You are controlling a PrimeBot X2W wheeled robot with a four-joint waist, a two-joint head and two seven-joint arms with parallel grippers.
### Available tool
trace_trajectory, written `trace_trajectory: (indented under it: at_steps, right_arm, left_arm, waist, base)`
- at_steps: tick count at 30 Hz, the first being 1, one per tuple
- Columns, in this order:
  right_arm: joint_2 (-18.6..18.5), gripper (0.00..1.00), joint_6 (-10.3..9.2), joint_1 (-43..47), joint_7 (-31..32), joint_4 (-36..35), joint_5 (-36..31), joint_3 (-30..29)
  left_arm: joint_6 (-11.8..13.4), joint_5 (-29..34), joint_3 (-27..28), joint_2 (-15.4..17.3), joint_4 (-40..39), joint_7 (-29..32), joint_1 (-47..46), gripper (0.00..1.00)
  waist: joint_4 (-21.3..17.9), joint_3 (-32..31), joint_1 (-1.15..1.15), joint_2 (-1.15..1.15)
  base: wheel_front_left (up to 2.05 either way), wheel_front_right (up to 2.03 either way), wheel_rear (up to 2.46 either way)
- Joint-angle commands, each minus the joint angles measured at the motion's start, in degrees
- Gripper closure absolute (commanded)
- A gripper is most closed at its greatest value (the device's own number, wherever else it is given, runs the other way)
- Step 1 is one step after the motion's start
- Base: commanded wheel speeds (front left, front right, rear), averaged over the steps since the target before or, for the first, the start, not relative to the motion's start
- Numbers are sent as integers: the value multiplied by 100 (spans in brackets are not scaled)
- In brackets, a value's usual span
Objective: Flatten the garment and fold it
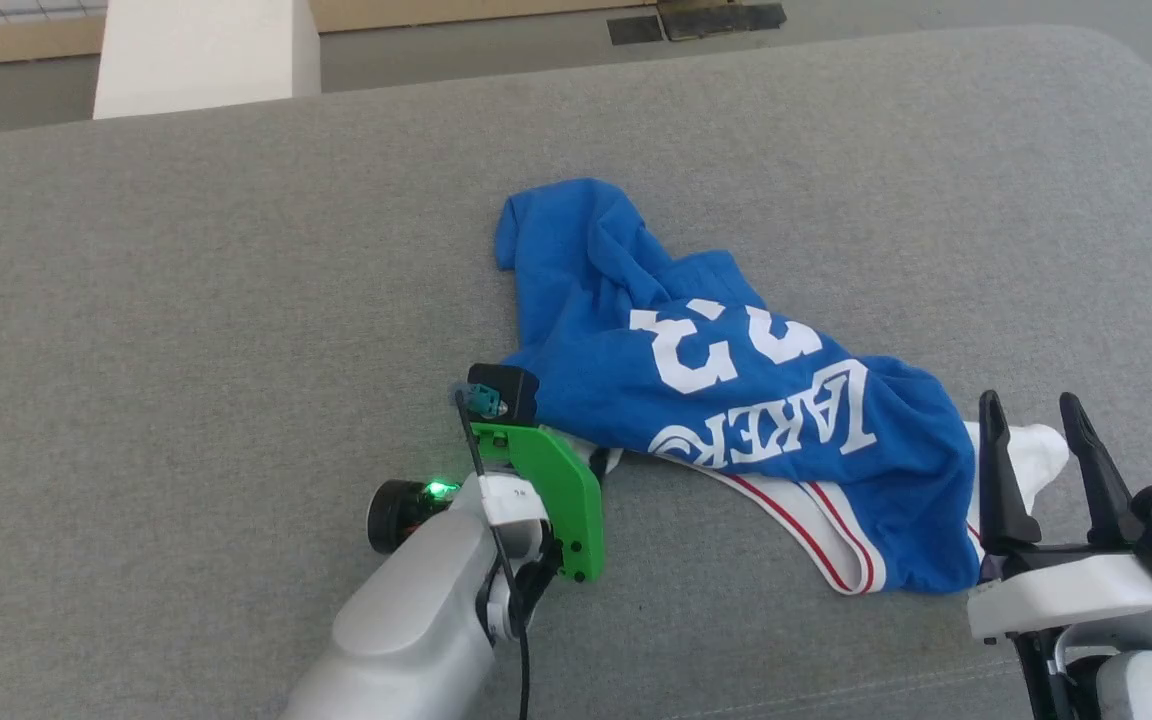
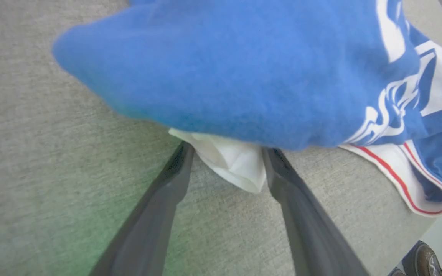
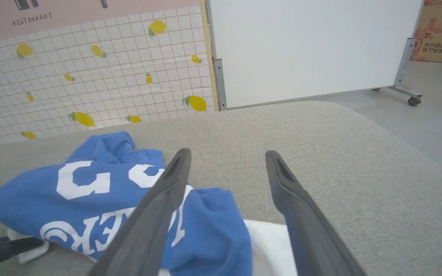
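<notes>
- The garment (image 1: 736, 400), a royal-blue jersey T-shirt, lay crumpled at centre-right of the head view on a grey upholstered surface (image 1: 186, 300).
- White lettering and a 2-digit number faced up, upside down in that frame. The digits were too creased to read with certainty.
- Red-and-white stripe trim (image 1: 836, 540) ran along the garment's lower edge, flat on the surface.
- A white sleeve (image 1: 1036, 455) stuck out at the garment's lower right.
- Left gripper (image 2: 228, 149): in the left wrist view, the 2 fingers stood wide apart, straddling a small white fold (image 2: 232, 165) under the blue cloth (image 2: 225, 76). The fingertips ran in beneath the blue edge. The fold was not pinched.
- In the head view, the left arm's green bracket (image 1: 556, 490) sat at lower centre, against the garment's left edge.
- Right gripper (image 1: 1028, 400): at the lower right of the head view, jaws fully spread, holding nothing. The white sleeve lay between and below the 2 fingers.
- Right wrist view: the same gripper (image 3: 228, 153) pointed across the surface, with the garment (image 3: 90, 191) at lower left and a white panel (image 3: 313, 46) at upper right.
</notes>
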Motion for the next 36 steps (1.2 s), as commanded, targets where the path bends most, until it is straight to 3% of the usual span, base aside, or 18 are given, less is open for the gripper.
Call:
trace_trajectory:
  at_steps: [1, 6, 11, 18, 23, 25, 26, 27, 30, 36]
  right_arm:
    - [1, 0, -9, -103, -66, 37, 46, -5]
    - [1, 0, -9, -68, -105, 124, 26, -105]
    - [1, 0, -9, 25, -104, 131, -42, -262]
    - [1, 0, -9, 112, 11, 25, -100, -355]
    - [1, 0, -9, 144, 123, -15, -123, -338]
    - [1, 0, -9, 170, 182, -13, -154, -307]
    - [1, 0, -9, 184, 222, -10, -175, -274]
    - [1, 0, -9, 195, 254, -12, -200, -244]
    - [1, 0, -9, 188, 395, -34, -368, -88]
    - [1, 0, -9, -206, 868, -44, -827, 446]
  left_arm:
    - [-34, -100, -10, 14, 6, 1, -47, 100]
    - [-6, -243, 252, 108, -365, -532, 210, 100]
    - [223, -454, 605, 594, -1457, -823, 1093, 100]
    - [1137, -582, 1158, 1513, -3068, -592, 2435, 100]
    - [1807, -727, 1371, 1996, -3729, -8, 3254, 100]
    - [1937, -847, 1428, 2054, -3825, 161, 3461, 100]
    - [1934, -885, 1444, 2060, -3880, 168, 3521, 5]
    - [1929, -895, 1495, 2035, -3921, 75, 3540, 0]
    - [1771, -812, 1634, 1871, -4037, -531, 3498, 0]
    - [1159, -270, 1700, 1623, -3902, -2201, 3200, 0]
  waist:
    - [-8, 17, 0, 0]
    - [195, -141, 0, 0]
    - [565, -453, 0, 0]
    - [943, -657, 0, 0]
    - [1077, -695, 0, 0]
    - [1121, -713, 0, 0]
    - [1137, -726, 0, 0]
    - [1151, -738, 0, 0]
    - [1202, -772, 0, 0]
    - [1319, -724, 0, 0]
  base:
    - [0, 0, 0]
    - [0, 0, 0]
    - [0, 0, 0]
    - [0, 0, 0]
    - [0, 0, 0]
    - [0, 0, 0]
    - [0, 0, 0]
    - [0, 0, 0]
    - [0, 0, 0]
    - [0, 0, 0]
